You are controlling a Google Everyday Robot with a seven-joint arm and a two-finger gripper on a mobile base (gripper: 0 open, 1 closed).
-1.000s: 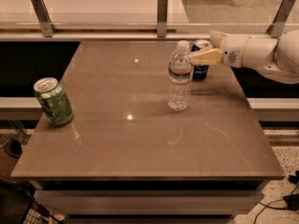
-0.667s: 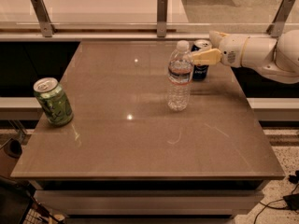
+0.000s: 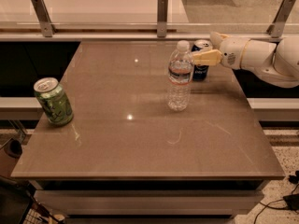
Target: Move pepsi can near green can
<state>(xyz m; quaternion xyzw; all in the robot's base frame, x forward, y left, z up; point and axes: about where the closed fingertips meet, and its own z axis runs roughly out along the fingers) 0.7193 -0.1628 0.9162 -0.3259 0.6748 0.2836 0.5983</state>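
Upper right, my gripper (image 3: 204, 49) is starting to close around the pepsi can (image 3: 201, 72) behind the water bottle (image 3: 180, 76); the green can (image 3: 53, 101) sits far left.

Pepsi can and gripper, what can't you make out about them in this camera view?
- The pepsi can: its left side sits behind the water bottle and its middle behind the gripper, so the label is mostly hidden.
- The gripper, at the can on the far right side of the table: whether it has hold of the can cannot be told.
- The arm: cut off by the right edge.
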